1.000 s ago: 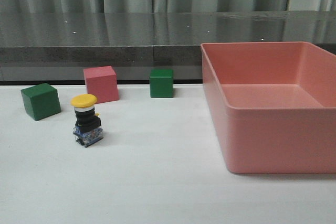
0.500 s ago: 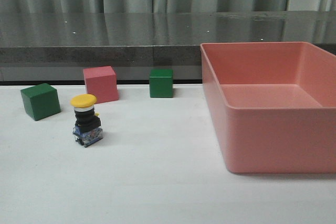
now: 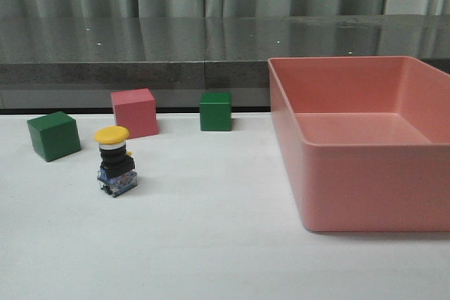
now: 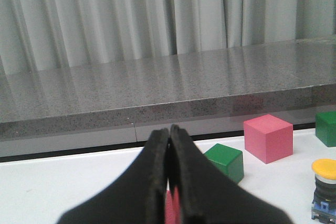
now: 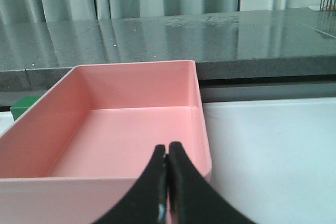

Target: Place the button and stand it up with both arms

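Front view shows the push-button upright on the white table, yellow cap on top, its long axis vertical, just in front of the pink cube and a green cube, well apart from the empty pink bin on the right. Neither arm appears there. The left gripper has its fingers pressed together, holding nothing; the button sits ahead of it and off to one side, near the view's edge. The right gripper is likewise closed and empty, facing the bin. I'd judge the left arm the nearer one, and the button already looks stood.
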